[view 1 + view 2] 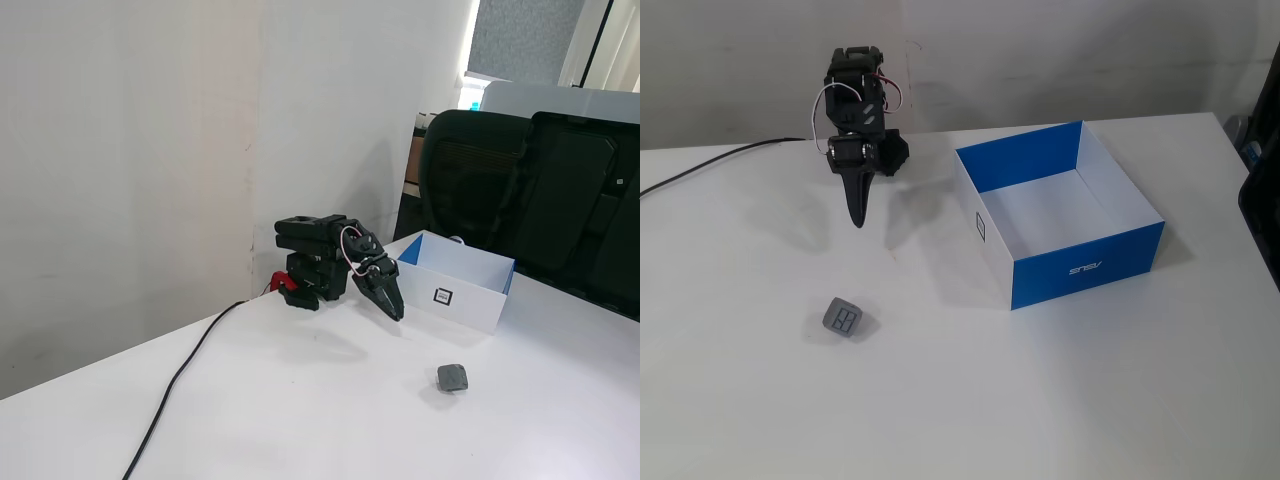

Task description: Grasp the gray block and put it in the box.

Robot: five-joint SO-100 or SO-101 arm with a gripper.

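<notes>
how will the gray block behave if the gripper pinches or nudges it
The gray block looks small, solid and squarish, so it is probably stiff and light. Its rounded corners could let it twist between the fingers. Lying loose on the smooth white table, a nudge would likely slide it, not roll it.

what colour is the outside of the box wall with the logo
Blue, with white lettering; the box shows it best in a fixed view.

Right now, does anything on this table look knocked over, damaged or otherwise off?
Nothing stands out. The box sits upright and empty, the gray block lies alone on the table, and the hand hangs folded near the arm's base.
</notes>
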